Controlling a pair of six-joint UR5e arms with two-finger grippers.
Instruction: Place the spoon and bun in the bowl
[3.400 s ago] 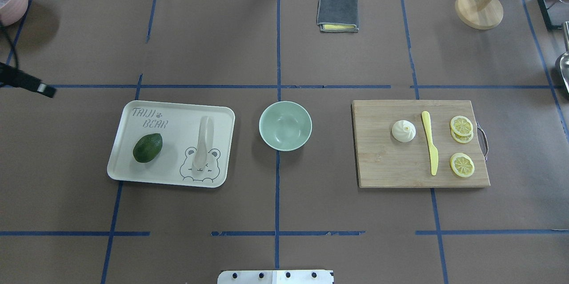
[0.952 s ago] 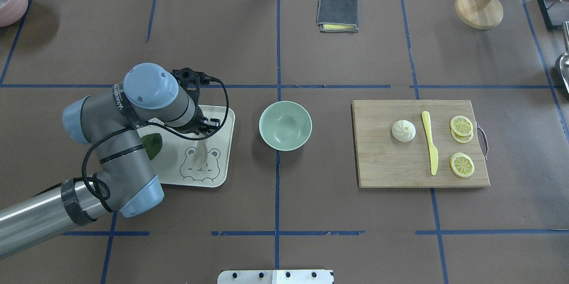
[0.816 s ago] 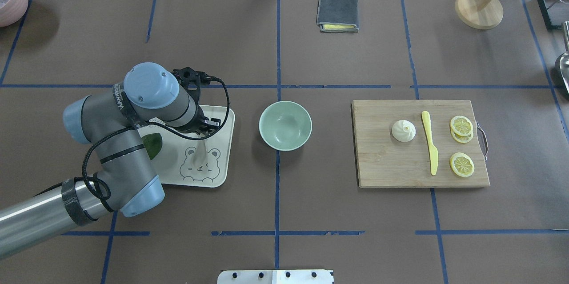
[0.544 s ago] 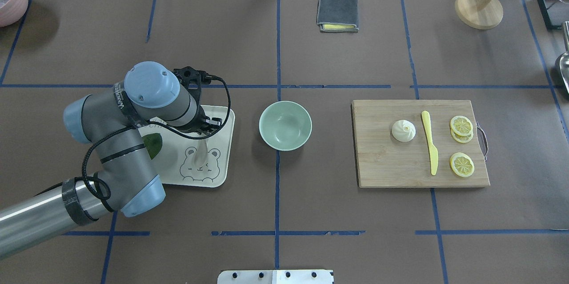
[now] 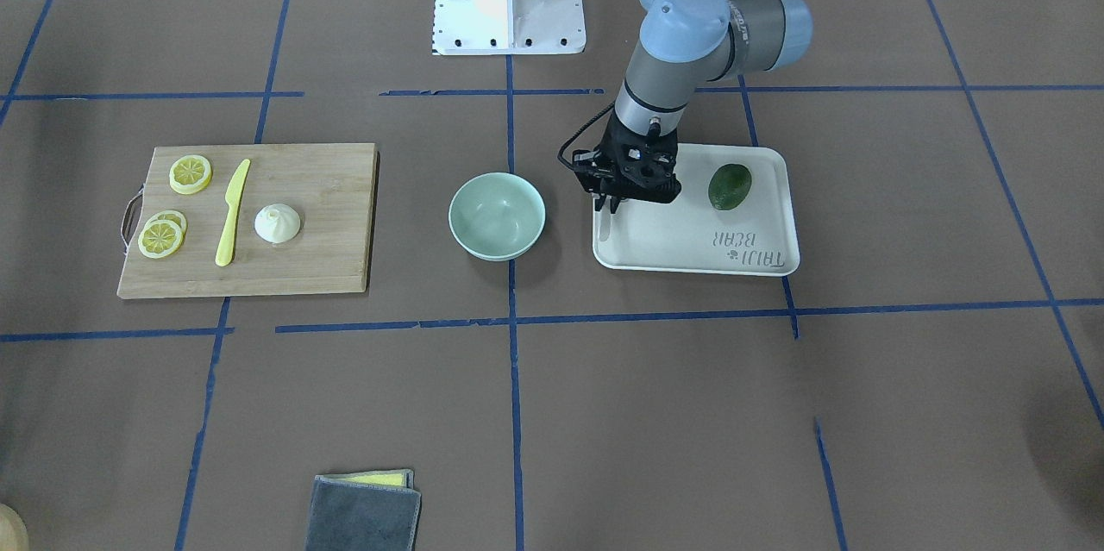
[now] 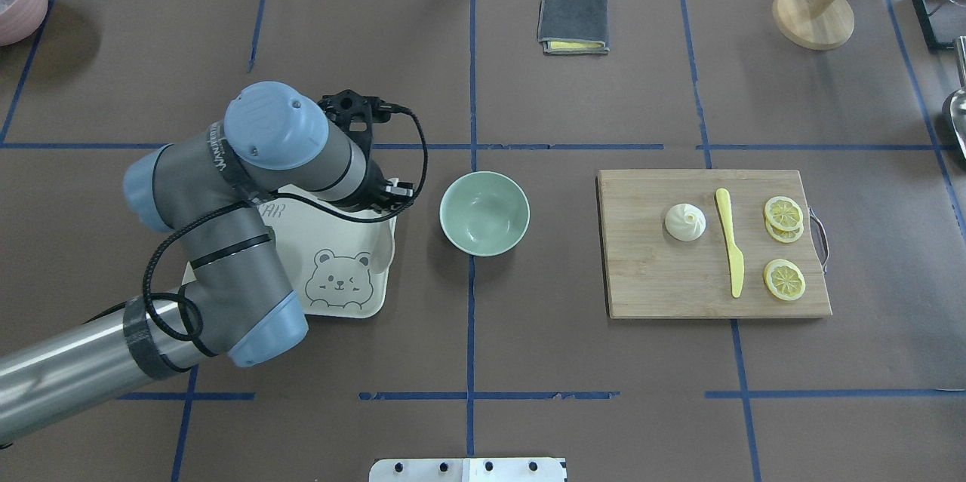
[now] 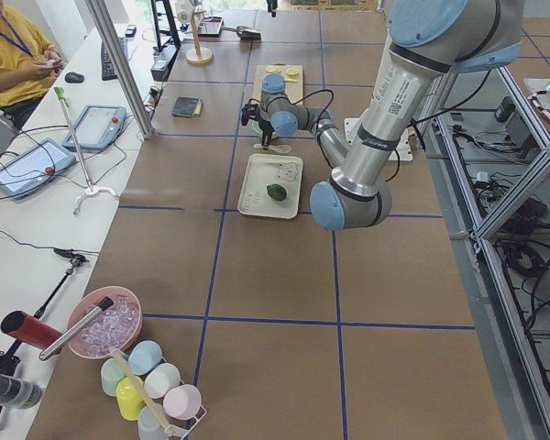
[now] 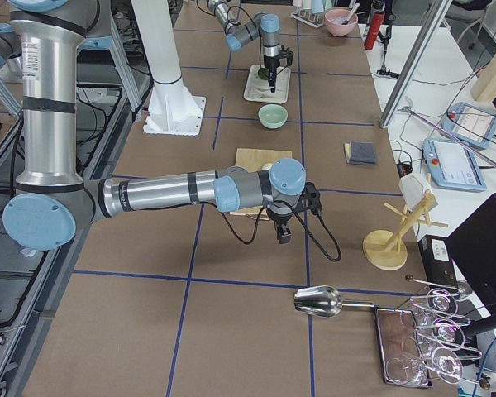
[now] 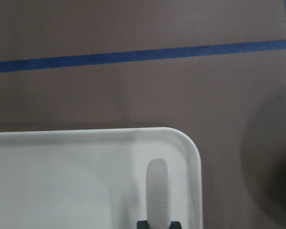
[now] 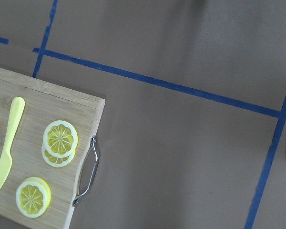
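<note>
**Spoon pinched at the tray's corner**

The left gripper (image 5: 607,206) has its fingers clamped on the spoon (image 5: 606,228), which juts from between them just inside the tray (image 5: 690,259) rim. Past that rim there's bare table, then the bowl (image 5: 496,215), near the fingers' right. The bun (image 5: 277,222) sits well beyond it, on the board (image 5: 328,189). The wrist view shows the pinch; overhead, the wrist hides it. The right gripper (image 8: 282,231) is too small to tell how its fingers stand.

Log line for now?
left end effector shut on spoon over tray | bowl empty | bun on cutting board | right end effector unclear
</note>
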